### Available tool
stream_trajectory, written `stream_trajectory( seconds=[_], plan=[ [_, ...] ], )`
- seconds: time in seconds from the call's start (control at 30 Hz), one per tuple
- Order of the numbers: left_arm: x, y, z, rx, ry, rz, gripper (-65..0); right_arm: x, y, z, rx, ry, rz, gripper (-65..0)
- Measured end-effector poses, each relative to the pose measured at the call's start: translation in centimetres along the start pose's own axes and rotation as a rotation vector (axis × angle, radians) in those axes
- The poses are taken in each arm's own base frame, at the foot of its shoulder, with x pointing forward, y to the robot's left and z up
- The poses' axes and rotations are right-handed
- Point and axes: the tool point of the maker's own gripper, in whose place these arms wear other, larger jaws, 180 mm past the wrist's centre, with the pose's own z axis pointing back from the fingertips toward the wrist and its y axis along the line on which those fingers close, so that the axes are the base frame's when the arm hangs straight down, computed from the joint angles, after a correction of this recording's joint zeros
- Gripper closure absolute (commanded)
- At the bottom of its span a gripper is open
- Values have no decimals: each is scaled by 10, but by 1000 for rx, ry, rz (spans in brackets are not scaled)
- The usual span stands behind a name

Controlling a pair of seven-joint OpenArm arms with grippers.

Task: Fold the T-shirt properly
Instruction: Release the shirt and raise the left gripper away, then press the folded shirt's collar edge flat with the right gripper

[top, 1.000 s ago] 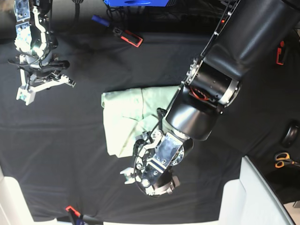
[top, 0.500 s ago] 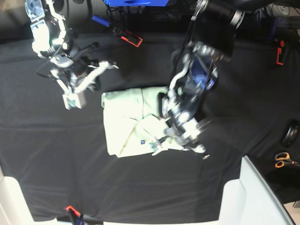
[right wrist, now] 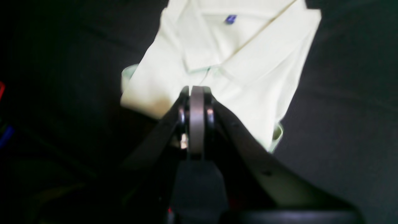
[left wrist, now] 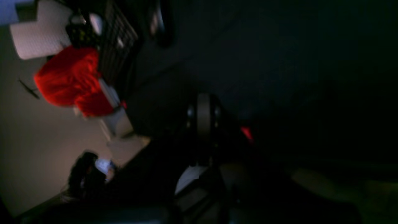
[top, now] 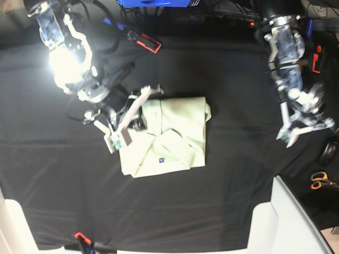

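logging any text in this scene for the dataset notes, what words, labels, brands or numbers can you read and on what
No text can be read in any view.
The T-shirt has a small dark blue label, also seen at: too small and blurred to read.
The red tool at the table's far edge: no legible marking.
The scissors: nothing readable.
The left wrist view is too dark and blurred to show any writing.
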Motion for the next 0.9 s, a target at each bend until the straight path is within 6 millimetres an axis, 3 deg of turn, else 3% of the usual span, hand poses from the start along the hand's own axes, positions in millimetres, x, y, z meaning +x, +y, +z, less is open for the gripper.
stream_trajectory(
  seconds=[0.1,0.3,0.4,0.53,0.7,0.9],
  plan=[
    [-35,14,-6,37,49,-9,0,1,2,-16,10,4,-26,0],
    [-59,-2,-7,-4,-5,-74,0,-16,0,-38,46,-30,-17,0],
    [-73,4,-8,7,-12,-69,0,-25,-4,-42,39,-54,-32,0],
    [-66,4,-9,1,-72,-57,0,-26,-12,-43,22,-73,-35,0],
    [-61,-24,-13,-112,-151,26,0,-29,-52,-41,-40,-80,-63,0],
    [-52,-27,-12,-127,-178,66,0,-62,-85,-42,-68,-14,-133,0]
  ],
)
